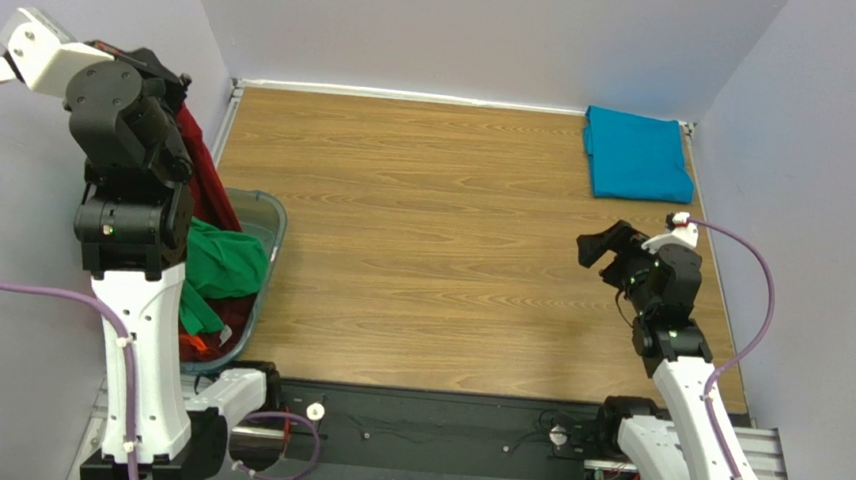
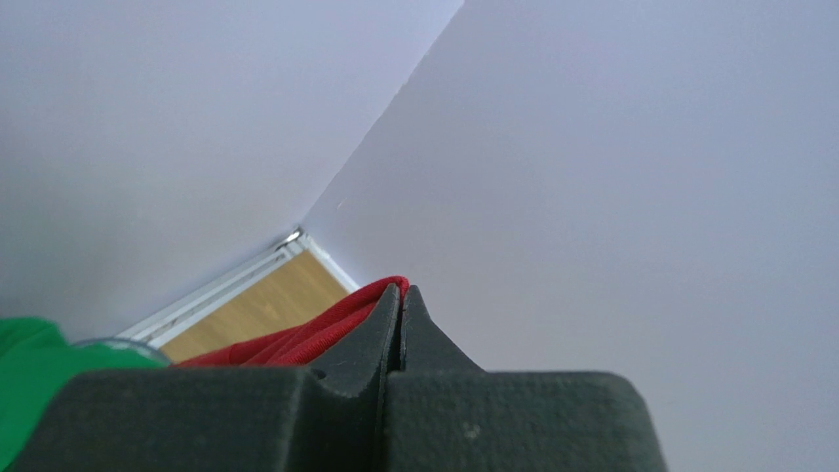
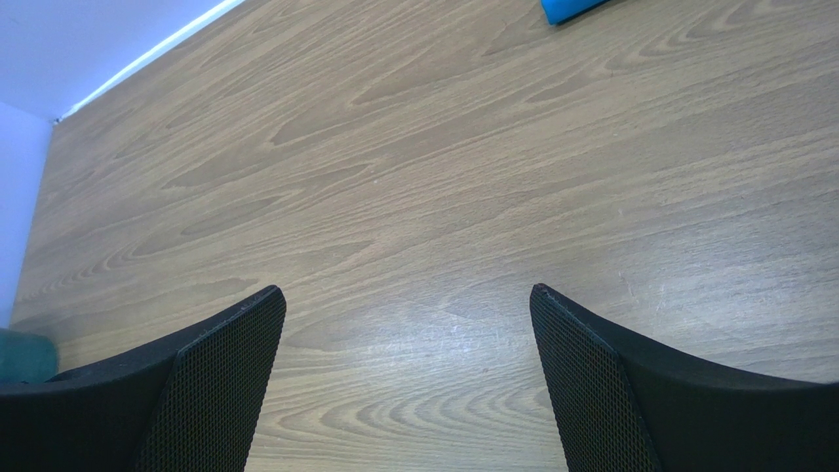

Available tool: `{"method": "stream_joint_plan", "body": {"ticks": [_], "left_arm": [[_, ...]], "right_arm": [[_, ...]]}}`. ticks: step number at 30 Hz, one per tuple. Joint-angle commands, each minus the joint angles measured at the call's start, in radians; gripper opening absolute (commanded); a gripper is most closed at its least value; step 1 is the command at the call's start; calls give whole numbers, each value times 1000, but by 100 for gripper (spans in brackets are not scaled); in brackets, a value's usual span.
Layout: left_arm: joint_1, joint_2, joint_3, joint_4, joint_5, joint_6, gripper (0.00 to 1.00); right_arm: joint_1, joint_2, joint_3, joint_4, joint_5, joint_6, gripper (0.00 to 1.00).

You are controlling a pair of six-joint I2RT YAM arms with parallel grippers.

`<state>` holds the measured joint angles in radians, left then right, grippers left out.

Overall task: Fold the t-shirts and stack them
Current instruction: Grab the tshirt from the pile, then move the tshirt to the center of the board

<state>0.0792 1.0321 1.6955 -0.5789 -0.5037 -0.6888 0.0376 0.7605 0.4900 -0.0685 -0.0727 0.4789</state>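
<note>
Nearest you on the left, the bin (image 1: pixel 278 228) holds the bright orange t-shirt (image 1: pixel 192 345) at its near end, with the green t-shirt (image 1: pixel 225 263) bunched beyond it. Your right gripper (image 3: pixel 407 295) hovers over the bare table (image 1: pixel 432 252), jaws wide apart, holding nothing. Your left gripper (image 2: pixel 402 295) sits high over the bin, jaws clamped on the dark red t-shirt (image 1: pixel 203 175), which hangs down into it. In the far right corner the teal-blue t-shirt (image 1: pixel 638 155) lies folded flat.

Top external camera looks down from high behind the near edge over the whole wood-grain desk (image 1: pixel 432 252). Right wrist camera views the same desk at close range. Left wrist camera faces the pale wall (image 2: pixel 611 147).
</note>
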Motion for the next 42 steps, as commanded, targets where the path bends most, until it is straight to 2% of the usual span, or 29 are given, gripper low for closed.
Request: {"method": "stream_joint_plan", "body": {"ticks": [1, 10, 22, 27, 32, 38, 39, 42], "left_arm": [[4, 54, 125, 105, 1, 35, 0], [4, 137, 300, 162, -78, 133, 0], [5, 249, 394, 251, -67, 190, 0], [5, 345, 539, 246, 61, 213, 0], [5, 397, 596, 283, 211, 207, 0], [-2, 471, 636, 332, 499, 183, 0], [-15, 482, 641, 340, 608, 178, 0], [-123, 513, 645, 344, 660, 210, 0]], "right_arm": [[1, -1, 22, -1, -6, -5, 100], [1, -3, 21, -1, -2, -6, 100], [1, 5, 24, -1, 7, -8, 100], [1, 16, 27, 1, 10, -10, 100], [1, 25, 32, 1, 13, -11, 100], [1, 22, 30, 1, 22, -16, 100], [1, 22, 30, -1, 25, -14, 100], [1, 26, 32, 1, 25, -16, 100]]}}
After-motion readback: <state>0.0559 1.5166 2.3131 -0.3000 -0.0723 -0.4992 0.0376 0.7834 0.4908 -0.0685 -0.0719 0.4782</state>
